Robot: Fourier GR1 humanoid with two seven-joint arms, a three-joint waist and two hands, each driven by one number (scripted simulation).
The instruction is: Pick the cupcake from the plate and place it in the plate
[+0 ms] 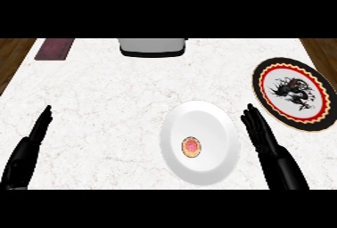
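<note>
On the white marble tabletop [105,89]: both hands released, holding nothing.
Right robot hand [258,129] fingers straight, edge-on just beside white plate [211,129]; left robot hand [36,131] likewise at left edge. Cupcake [191,146] sits on white plate. Farther right, black-rimmed dragon plate [293,93].

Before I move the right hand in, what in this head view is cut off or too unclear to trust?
- Grey object at the counter's far edge: cut by the view's top, identity unclear.
- Dark red item at far left: cut off, too small to name.
- Cupcake on the white plate: seen from straight above, height hidden.
- Left hand and right hand: edge-on, palms hidden.
</note>
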